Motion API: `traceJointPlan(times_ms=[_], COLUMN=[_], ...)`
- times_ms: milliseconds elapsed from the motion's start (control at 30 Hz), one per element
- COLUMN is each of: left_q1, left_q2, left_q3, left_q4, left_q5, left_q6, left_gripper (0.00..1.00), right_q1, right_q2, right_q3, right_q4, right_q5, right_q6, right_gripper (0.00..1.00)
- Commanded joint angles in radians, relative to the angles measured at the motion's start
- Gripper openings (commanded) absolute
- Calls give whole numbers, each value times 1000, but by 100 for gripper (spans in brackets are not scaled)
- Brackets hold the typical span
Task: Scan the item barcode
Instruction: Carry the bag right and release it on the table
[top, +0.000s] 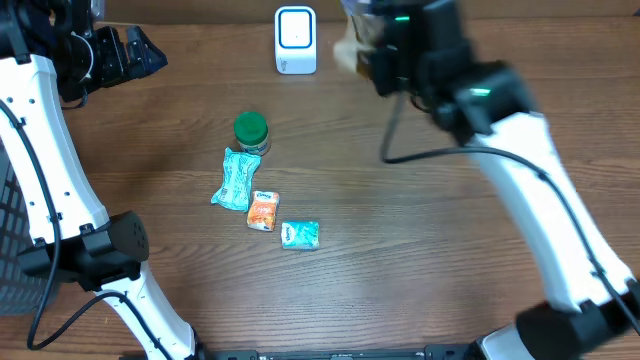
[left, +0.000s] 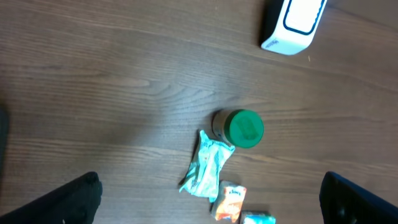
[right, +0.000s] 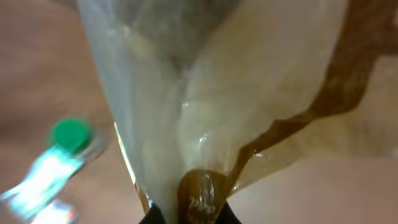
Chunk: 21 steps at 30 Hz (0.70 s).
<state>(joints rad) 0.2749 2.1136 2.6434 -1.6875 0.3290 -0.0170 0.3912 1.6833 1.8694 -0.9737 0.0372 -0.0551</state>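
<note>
While the bag (right: 217, 93) hangs just right of the scanner (top: 296, 40), far centre:
right claw (right: 189, 214): pinching bag (clear, tan-streaked)
left claw (top: 140, 55): spread wide, far left
jar (top: 251, 130): mid-table, beside packets (top: 236, 180)

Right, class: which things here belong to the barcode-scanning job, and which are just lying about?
In use: white scanner; clear bag in right pincer.
Lying about: green-lidded jar; teal wrapper; orange packet; small teal packet.

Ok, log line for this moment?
right gripper: shut on clear plastic bag | bag: beside white box-shaped scanner | left gripper: open, empty
</note>
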Motion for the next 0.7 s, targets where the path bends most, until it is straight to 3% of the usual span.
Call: traceJointPlan(times_ms=[0, 100, 200, 467, 667], left_q1=[-8, -8, -8, -8, -8], left_q2=[0, 0, 0, 0, 0], left_q3=[-1, -1, -1, -1, -1], left_q4=[-2, -2, -2, -2, -2], left_q5=[1, 1, 1, 1, 1], left_q6=[2, 2, 2, 2, 2], left_gripper=[99, 100, 100, 100, 100], right_q1=[-102, -168, -229, -415, -451], right_q2=[18, 29, 30, 30, 30], right_q3=[-7, -49, -140, -488, -650], right_q4=[-155, -257, -245, -13, 127], right_q5=[-366, -372, -372, -433, -443], right_q6=[164, 160, 160, 159, 156], right_gripper=[4, 4, 4, 4, 4])
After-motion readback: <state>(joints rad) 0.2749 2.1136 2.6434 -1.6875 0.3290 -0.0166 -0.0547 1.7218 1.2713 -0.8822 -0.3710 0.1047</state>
